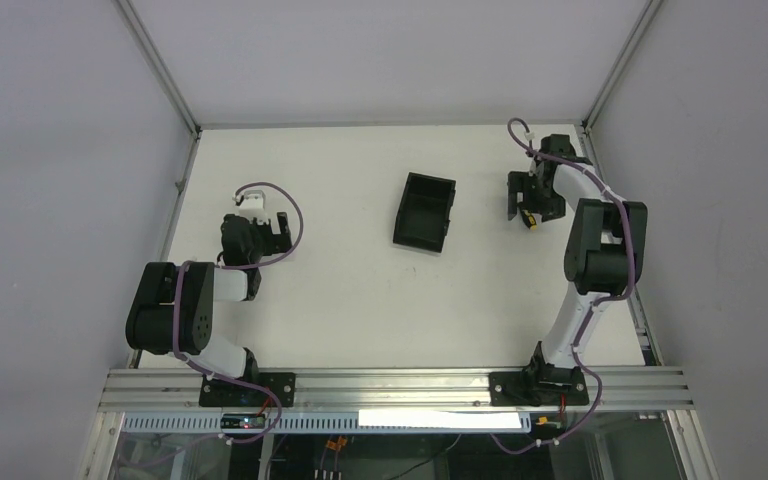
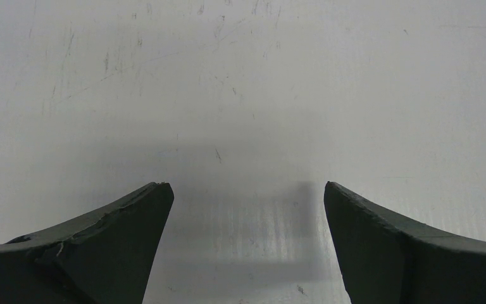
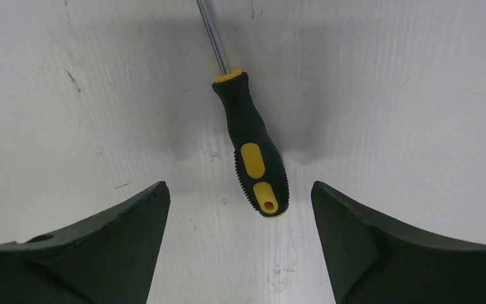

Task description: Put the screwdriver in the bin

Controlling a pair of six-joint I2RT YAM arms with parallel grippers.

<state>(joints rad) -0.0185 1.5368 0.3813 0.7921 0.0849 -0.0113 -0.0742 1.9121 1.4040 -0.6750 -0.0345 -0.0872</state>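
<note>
Fingers (image 3: 101, 247) of my right gripper (image 3: 240, 190) are standing wide apart, flanking the butt end of the small screwdriver with the ribbed black-and-yellow handle and thin grey metal shaft (image 3: 253, 158). Neither pad is touching it. It is lying flat on the scuffed white tabletop (image 3: 417, 95), handle toward me and a little off-centre in the gap, its shaft running away out of my wrist view. Seen from above, I am reaching to the far right of the table, near the aluminium corner post (image 1: 615, 65), and my own wrist is covering most of the tool. The small black rectangular plastic open-top bin (image 1: 424, 212) is sitting well apart to the left, around the middle of the table, turned slightly askew. My left gripper (image 2: 247, 190) is hovering low on the left side, its fingers likewise spread over scratched white surface.
</note>
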